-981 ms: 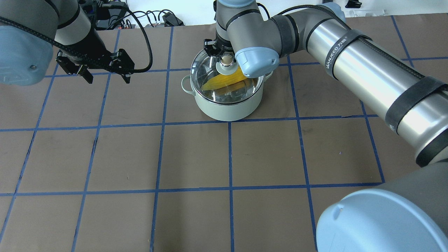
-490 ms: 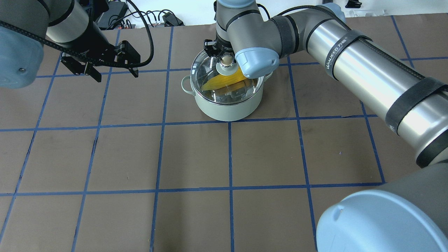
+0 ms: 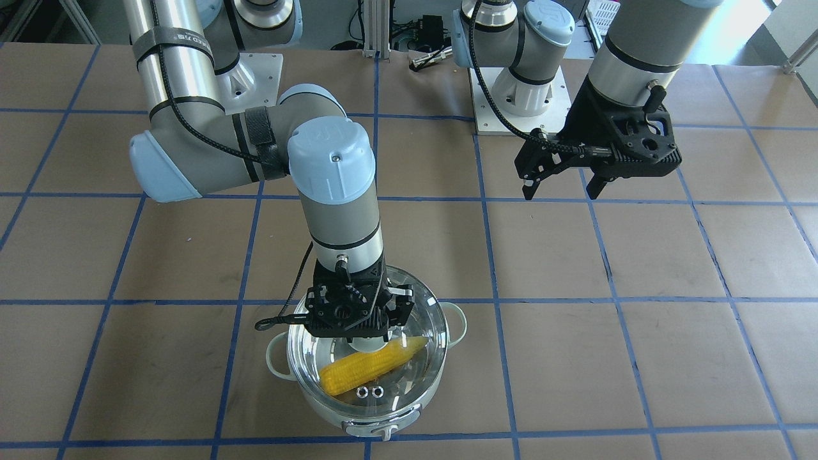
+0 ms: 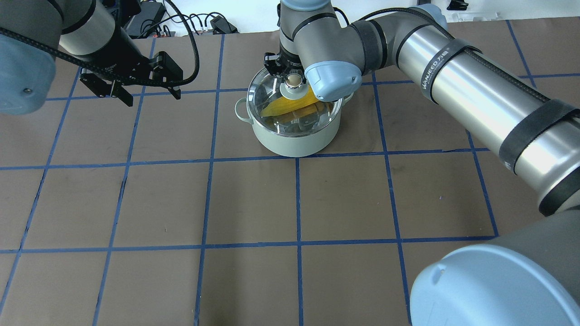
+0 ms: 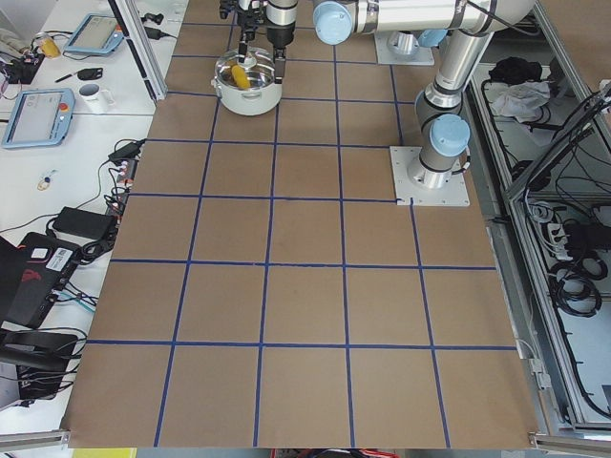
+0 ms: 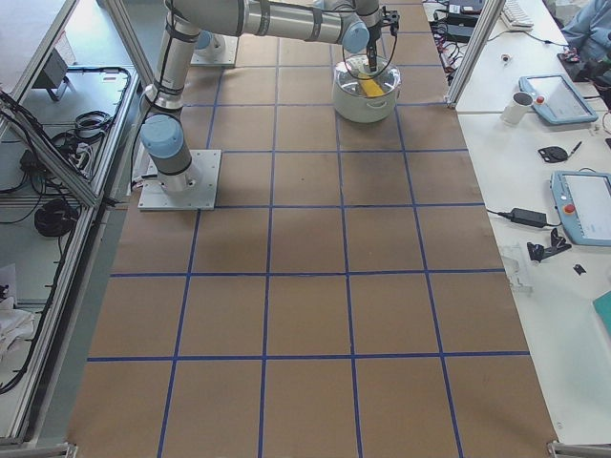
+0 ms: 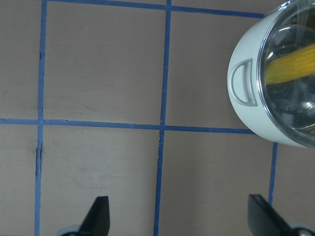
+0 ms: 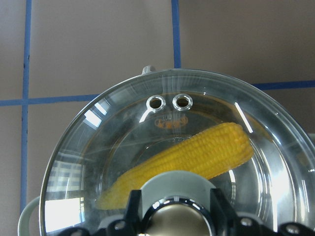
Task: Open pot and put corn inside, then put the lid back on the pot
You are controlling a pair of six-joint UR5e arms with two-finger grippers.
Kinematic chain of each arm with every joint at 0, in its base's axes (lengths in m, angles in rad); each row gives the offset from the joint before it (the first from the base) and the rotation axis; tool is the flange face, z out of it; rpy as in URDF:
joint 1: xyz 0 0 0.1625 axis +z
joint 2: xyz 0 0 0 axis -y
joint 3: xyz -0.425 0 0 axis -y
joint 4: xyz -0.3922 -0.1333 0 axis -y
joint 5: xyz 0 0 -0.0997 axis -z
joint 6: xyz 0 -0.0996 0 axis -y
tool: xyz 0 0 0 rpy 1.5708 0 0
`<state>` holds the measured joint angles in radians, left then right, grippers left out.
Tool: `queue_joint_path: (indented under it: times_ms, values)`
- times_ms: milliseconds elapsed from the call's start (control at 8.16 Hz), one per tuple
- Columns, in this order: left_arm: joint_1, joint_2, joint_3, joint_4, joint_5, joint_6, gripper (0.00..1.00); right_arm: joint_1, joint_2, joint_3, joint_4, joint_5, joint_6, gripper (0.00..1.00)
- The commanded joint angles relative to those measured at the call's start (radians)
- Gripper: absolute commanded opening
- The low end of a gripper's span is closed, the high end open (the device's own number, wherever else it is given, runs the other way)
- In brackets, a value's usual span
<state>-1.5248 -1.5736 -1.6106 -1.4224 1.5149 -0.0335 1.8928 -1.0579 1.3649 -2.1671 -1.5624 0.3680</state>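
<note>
The pale mint pot stands at the far middle of the table, also in the front view and the left wrist view. The clear glass lid sits on the pot. The yellow corn lies inside under the glass. My right gripper hangs over the lid; its fingers grip the knob. My left gripper is open and empty above the table, left of the pot.
Cables and power adapters lie past the table's far edge. The arm bases stand on the robot's side. Side benches hold tablets and a mug. Blue tape lines grid the brown table.
My left arm has moved right and toward the far edge, gripper still open. The lid has settled slightly lower on the pot. My right arm has barely moved.
</note>
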Motion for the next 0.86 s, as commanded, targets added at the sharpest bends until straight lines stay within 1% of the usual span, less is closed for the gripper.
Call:
queue_joint_path:
  times_ms: [0,123,245,368,490,613,735]
  values:
    - [0.0,0.0,0.0,0.0,0.001,0.0,1.0,0.0,-0.001,0.0,0.007,0.001,0.0,0.27]
    - [0.0,0.0,-0.002,-0.001,0.001,0.0,1.0,0.0,0.001,0.0,0.006,0.004,-0.006,0.34]
    - [0.0,0.0,-0.002,-0.001,0.001,0.0,1.0,0.0,-0.002,0.0,0.006,-0.004,-0.014,0.68]
    - [0.002,-0.002,-0.002,-0.001,0.001,0.0,1.0,0.0,-0.008,0.0,0.006,0.001,-0.014,1.0]
    - [0.003,0.0,-0.002,-0.001,0.001,0.001,1.0,0.0,-0.022,0.0,0.006,0.007,-0.02,1.0]
    - [0.003,-0.002,0.0,0.0,0.001,0.001,1.0,-0.017,-0.068,0.005,0.038,0.005,-0.041,1.0]
    - [0.003,-0.002,-0.002,0.0,0.001,0.001,1.0,-0.05,-0.168,0.025,0.191,-0.004,-0.078,1.0]
